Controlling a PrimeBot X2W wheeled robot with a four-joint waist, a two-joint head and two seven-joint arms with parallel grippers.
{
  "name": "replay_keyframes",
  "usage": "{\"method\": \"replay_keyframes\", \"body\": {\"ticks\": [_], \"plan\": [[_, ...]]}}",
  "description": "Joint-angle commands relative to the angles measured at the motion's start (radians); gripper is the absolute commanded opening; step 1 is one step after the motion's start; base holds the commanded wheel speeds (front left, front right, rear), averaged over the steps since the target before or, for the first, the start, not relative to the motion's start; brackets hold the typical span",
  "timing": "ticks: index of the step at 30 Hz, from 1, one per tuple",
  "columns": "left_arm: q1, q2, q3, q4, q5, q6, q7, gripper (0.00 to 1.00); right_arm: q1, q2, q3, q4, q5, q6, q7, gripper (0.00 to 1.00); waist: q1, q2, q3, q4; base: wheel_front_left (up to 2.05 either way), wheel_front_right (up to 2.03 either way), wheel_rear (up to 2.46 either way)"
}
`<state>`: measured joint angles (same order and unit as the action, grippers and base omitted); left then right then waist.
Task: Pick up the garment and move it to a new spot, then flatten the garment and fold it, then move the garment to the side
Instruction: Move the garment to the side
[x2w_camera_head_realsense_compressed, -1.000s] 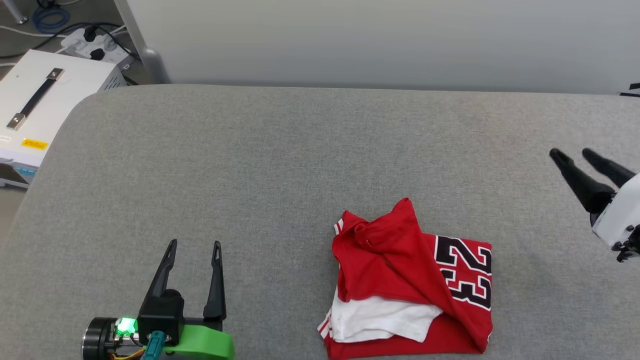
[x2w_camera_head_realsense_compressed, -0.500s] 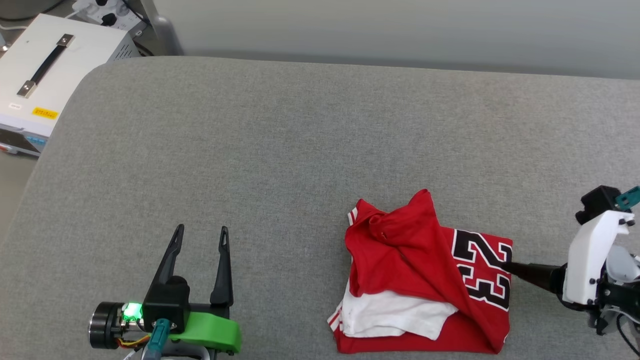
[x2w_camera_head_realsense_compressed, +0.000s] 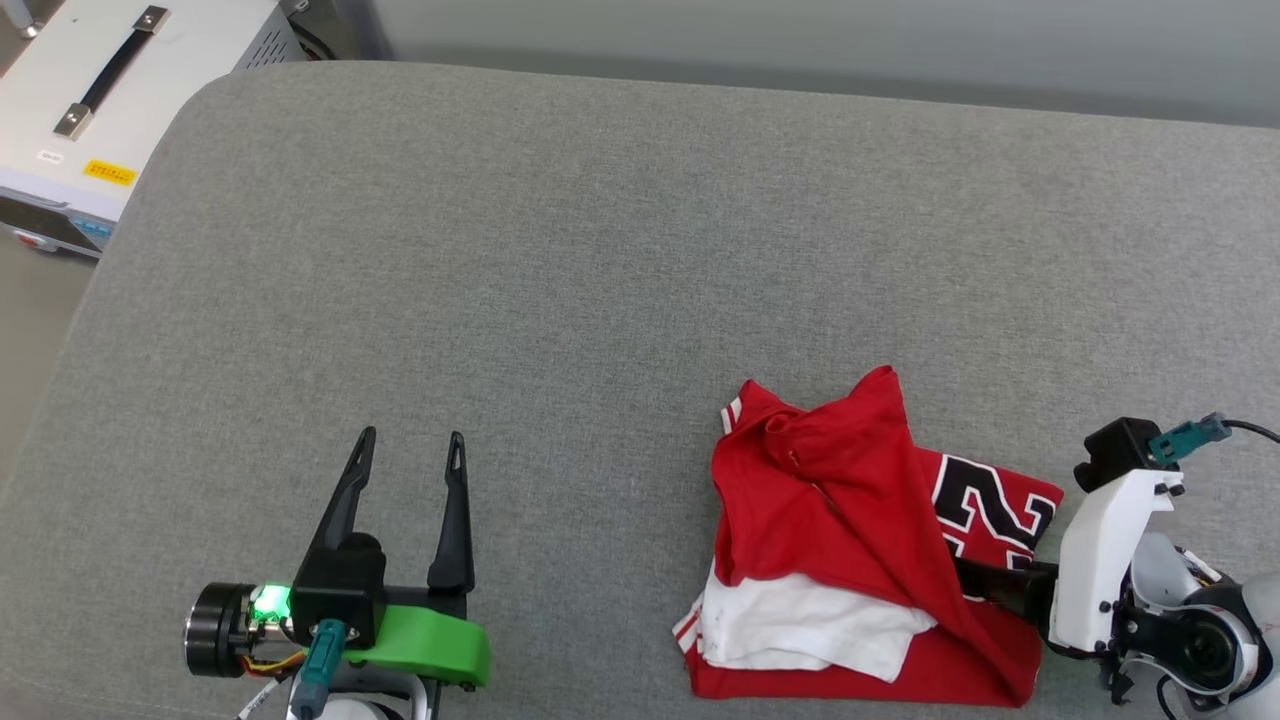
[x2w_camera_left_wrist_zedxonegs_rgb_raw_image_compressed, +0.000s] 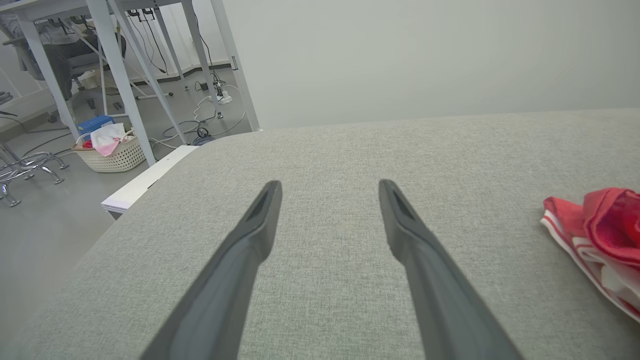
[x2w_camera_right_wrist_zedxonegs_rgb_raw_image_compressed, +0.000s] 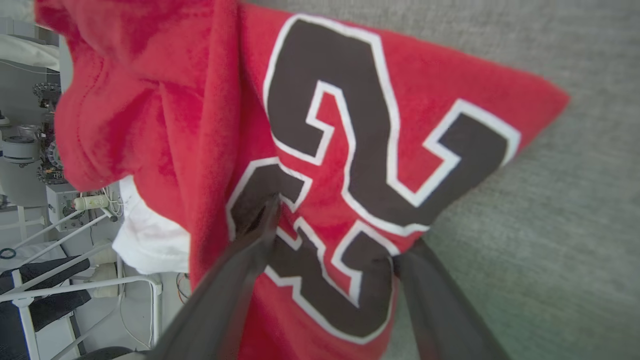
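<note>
Red T-shirt (x2w_camera_head_realsense_compressed: 830, 500) lies loosely folded at the near right of the grey padded table (x2w_camera_head_realsense_compressed: 560, 250). Right gripper (x2w_camera_right_wrist_zedxonegs_rgb_raw_image_compressed: 335, 227) is spread wide, with one finger on the printed number and the other at the hem. Left gripper (x2w_camera_head_realsense_compressed: 412, 435) is wide, empty and well apart from it. Wicker basket (x2w_camera_left_wrist_zedxonegs_rgb_raw_image_compressed: 117, 159) on the floor holds pink-white cloth (x2w_camera_left_wrist_zedxonegs_rgb_raw_image_compressed: 106, 142).

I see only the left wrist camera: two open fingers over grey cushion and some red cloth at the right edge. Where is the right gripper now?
Observer: The right gripper is at the shirt's right edge, on the printed number.
Operator: Is it shut on the shirt?
Observer: No, its jaws stand open: one finger lies on the print, the other goes under the fabric edge.
Operator: Is the shirt flat?
Observer: No, it lies bunched, with a white sleeve showing at its near side.
</note>
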<state>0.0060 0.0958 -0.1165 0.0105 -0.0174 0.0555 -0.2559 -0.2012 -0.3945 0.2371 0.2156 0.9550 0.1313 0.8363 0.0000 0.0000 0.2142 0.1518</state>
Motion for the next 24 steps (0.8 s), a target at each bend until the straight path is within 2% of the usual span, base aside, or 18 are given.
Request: {"method": "replay_keyframes", "body": {"ticks": [1, 3, 4, 5, 15, 24], "plan": [[-0.014, -0.004, 0.002, 0.002, 0.001, -0.006, -0.006, 1.0, 0.032, 0.016, 0.031, 0.024, 0.001, -0.001, -0.023, 1.0, 0.0, 0.0, -0.002, -0.001, 0.0, 0.0, 0.0], [-0.011, -0.004, 0.004, 0.003, 0.001, -0.004, -0.006, 1.0, 0.028, 0.004, 0.052, 0.02, 0.001, -0.001, -0.066, 1.0, 0.0, 0.0, -0.005, -0.005, 0.0, 0.0, 0.0], [-0.01, -0.005, 0.004, 0.004, 0.001, -0.004, -0.006, 1.0, 0.026, -0.003, 0.062, 0.019, 0.003, -0.001, -0.082, 0.66, 0.0, 0.0, -0.008, -0.007, 0.0, 0.0, 0.0], [-0.008, -0.005, 0.004, 0.006, 0.001, -0.004, -0.006, 1.0, 0.023, -0.012, 0.072, 0.014, 0.008, -0.001, -0.101, 0.0, 0.0, 0.0, -0.01, -0.01, 0.0, 0.0, 0.0], [0.01, -0.009, 0.005, 0.014, -0.002, -0.002, -0.006, 1.0, -0.021, -0.14, 0.126, -0.091, 0.003, -0.001, -0.294, 0.0, 0.0, 0.0, -0.054, -0.053, 0.0, 0.0, 0.0], [0.035, -0.014, 0.01, 0.01, -0.007, -0.001, -0.006, 1.0, -0.079, -0.253, 0.158, -0.208, -0.05, -0.001, -0.362, 0.0, 0.0, 0.0, -0.087, -0.136, 0.0, 0.0, 0.0]]}}
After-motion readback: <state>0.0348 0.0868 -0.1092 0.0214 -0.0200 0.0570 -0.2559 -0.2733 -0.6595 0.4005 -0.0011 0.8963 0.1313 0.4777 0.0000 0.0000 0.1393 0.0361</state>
